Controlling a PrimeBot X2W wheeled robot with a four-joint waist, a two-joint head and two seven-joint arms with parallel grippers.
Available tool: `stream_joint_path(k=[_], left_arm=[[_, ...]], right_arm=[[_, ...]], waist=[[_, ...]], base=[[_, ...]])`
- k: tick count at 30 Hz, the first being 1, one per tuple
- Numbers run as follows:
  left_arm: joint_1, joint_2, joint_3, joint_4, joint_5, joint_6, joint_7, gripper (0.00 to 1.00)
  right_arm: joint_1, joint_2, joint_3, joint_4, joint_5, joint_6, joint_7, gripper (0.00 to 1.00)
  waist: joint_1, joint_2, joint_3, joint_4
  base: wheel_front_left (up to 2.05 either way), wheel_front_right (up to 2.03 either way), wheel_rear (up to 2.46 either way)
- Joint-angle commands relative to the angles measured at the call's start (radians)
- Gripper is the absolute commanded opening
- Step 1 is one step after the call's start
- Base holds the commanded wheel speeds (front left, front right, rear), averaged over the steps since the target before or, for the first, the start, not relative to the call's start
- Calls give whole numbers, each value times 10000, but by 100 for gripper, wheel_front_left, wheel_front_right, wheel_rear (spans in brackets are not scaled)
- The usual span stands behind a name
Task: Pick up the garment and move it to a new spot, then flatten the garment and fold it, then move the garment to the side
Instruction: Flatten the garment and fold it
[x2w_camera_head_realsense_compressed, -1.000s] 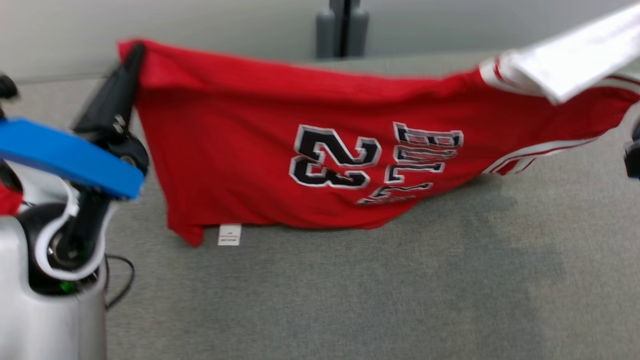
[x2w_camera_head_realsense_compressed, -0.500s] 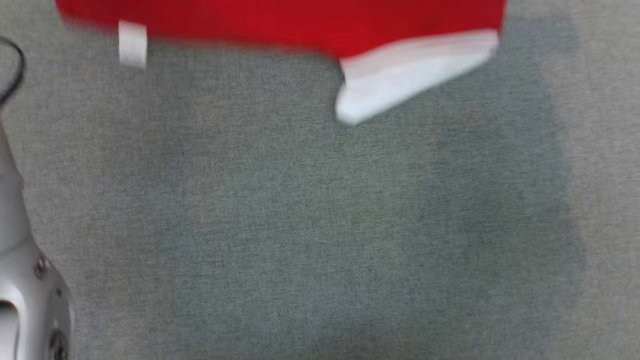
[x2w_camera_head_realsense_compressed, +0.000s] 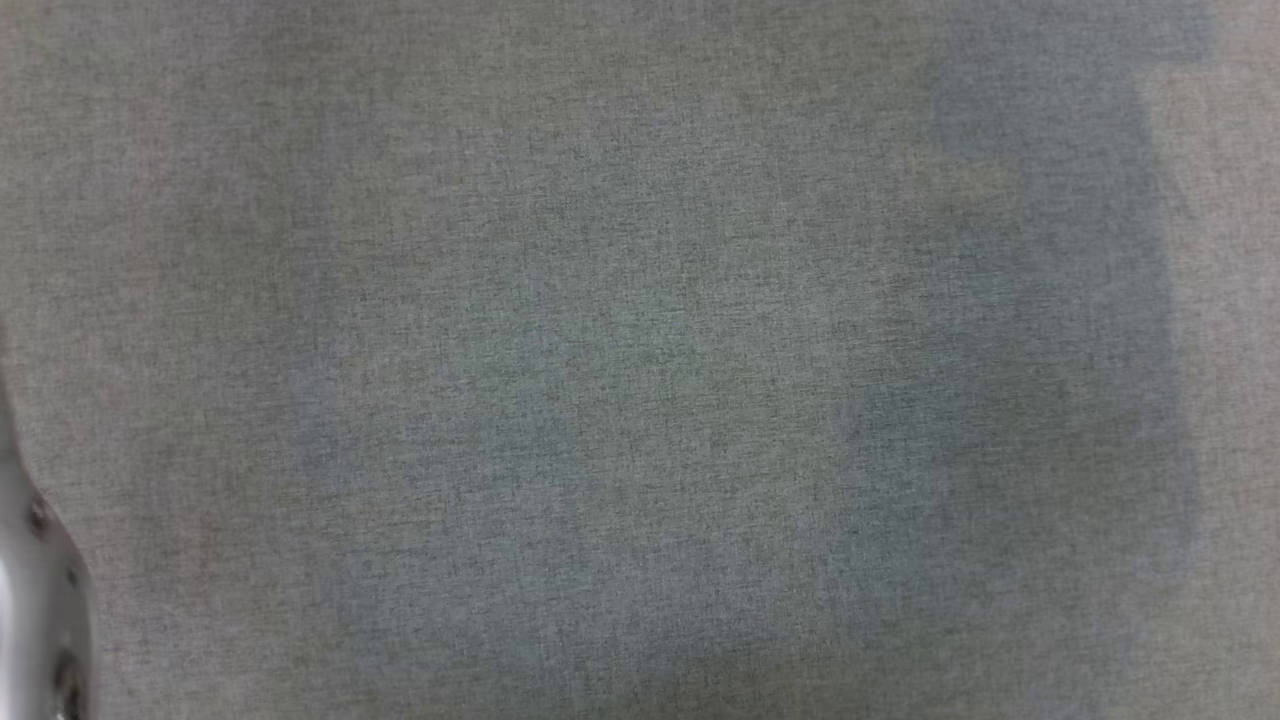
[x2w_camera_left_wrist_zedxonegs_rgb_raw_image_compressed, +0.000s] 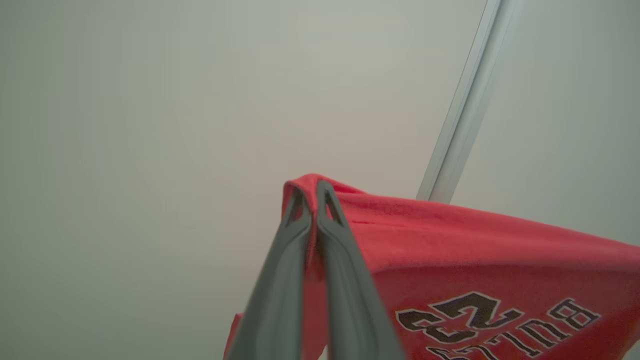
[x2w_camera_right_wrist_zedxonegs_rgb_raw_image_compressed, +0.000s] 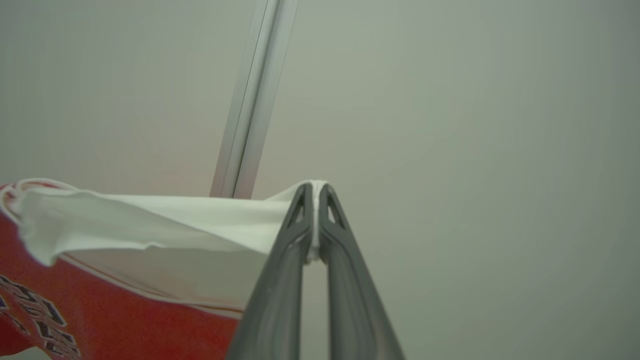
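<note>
Desk (x2w_camera_head_realsense_compressed: 640, 360): grey woven top across the head view, with a darker shadow patch toward its right edge.

Wall (x2w_camera_left_wrist_zedxonegs_rgb_raw_image_compressed: 150, 125): plain and pale, the backdrop in both wrist views.

Garment (x2w_camera_left_wrist_zedxonegs_rgb_raw_image_compressed: 475, 260): red jersey, held up in front of the wall and strung between my two grippers, not lying flat. Can't tell whether its lower hem touches the desk.

White sleeve (x2w_camera_right_wrist_zedxonegs_rgb_raw_image_compressed: 150, 220): stretched taut toward my right side, red body hanging below it.

Metal profile (x2w_camera_left_wrist_zedxonegs_rgb_raw_image_compressed: 465, 115): pale upright strip on the wall behind the garment's top edge.

Left gripper (x2w_camera_left_wrist_zedxonegs_rgb_raw_image_compressed: 312, 190): jaws pinched tight together on a red corner of the garment, cloth bunched over the tips.

Right gripper (x2w_camera_right_wrist_zedxonegs_rgb_raw_image_compressed: 314, 187): jaws clamped just as tight on the end of the white sleeve, a bit of white poking out between the fingers.

Black print (x2w_camera_left_wrist_zedxonegs_rgb_raw_image_compressed: 457, 317): "23" plus lettering, upside down in the left wrist view.

Silver arm housing (x2w_camera_head_realsense_compressed: 25, 600): a sliver at the head view's lower left corner.
</note>
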Motion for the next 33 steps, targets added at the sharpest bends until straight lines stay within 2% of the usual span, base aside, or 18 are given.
stream_joint_path(k=[1,6,10,13,19,25,30,33], left_arm=[[524,76,-129,170,-32,-75,-224,0],[2488,3,-930,978,-144,-185,-854,0],[4062,12,-1695,1897,-143,-173,-616,0],[5274,1,-2117,2548,-225,-173,-369,0],[7522,-139,-2403,3003,-685,-175,-64,0],[9307,-201,-2523,2392,-949,-63,115,0],[10389,-50,-2506,1417,-1065,306,377,0],[10929,115,-2538,787,-1055,681,744,0]], right_arm=[[721,25,-56,178,151,-16,158,0],[3406,282,89,629,766,-15,1267,0],[5654,531,34,645,1403,-15,2747,0],[7294,754,-142,192,1648,-15,3859,0],[10347,1352,-810,-1510,1871,-16,5947,0],[12869,2116,-1443,-3621,1872,-13,7915,0],[14549,2568,-1793,-5237,2017,-12,9679,0],[15170,2721,-1980,-6005,2140,-12,10492,0]], waist=[[1,0,-29,-55],[1,0,-331,-175],[1,0,-900,-192],[1,0,-1507,-189],[1,0,-2912,-62],[1,0,-3989,143],[1,0,-4441,348],[1,0,-4561,379]], base=[[0,0,0],[0,0,0],[0,0,0],[0,0,0],[0,0,0],[0,0,0],[0,0,0],[0,0,0]])
